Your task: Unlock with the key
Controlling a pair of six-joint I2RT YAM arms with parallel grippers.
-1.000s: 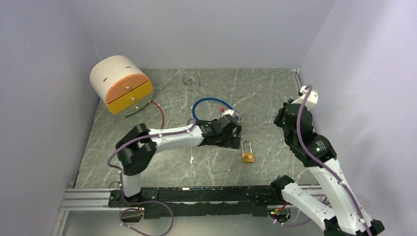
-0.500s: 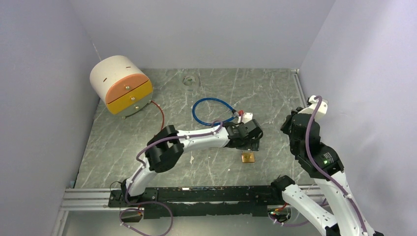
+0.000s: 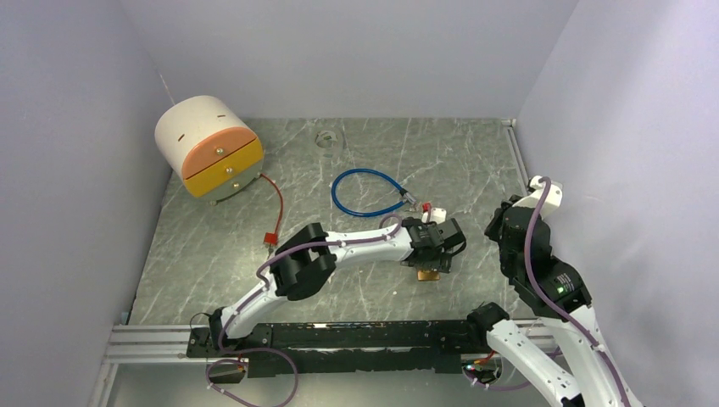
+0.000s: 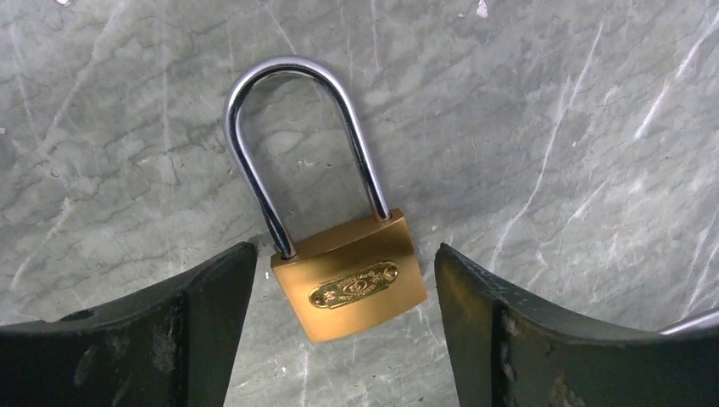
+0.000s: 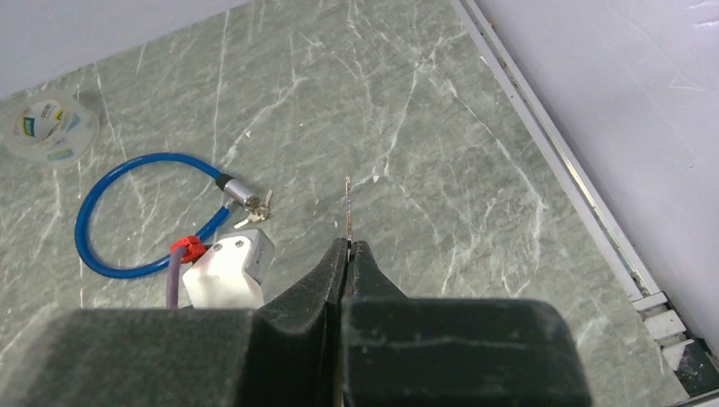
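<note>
- Brass padlock [image 4: 349, 284], one, with a long silver shackle, lies flat on the grey-green marble-look table [image 3: 475, 153], lower centre-right of the top view; shackle seated in the body.
- left gripper [image 4: 343, 254]: jaws wide, one finger on each side of the lock body, gaps visible on both sides, no contact.
- right gripper [image 5: 348, 246]: pinched tight on one thin silver key [image 5: 348, 208], blade sticking out past the fingertips, at the right of the top view, well apart from the lock.
- One blue cable loop lock [image 5: 81, 227], centre of the top view.
- One white cylinder box [image 3: 208, 148] with two drawers, orange over yellow, upper left.
- One clear tape roll [image 5: 49, 127] and one red wire [image 3: 275, 203].
</note>
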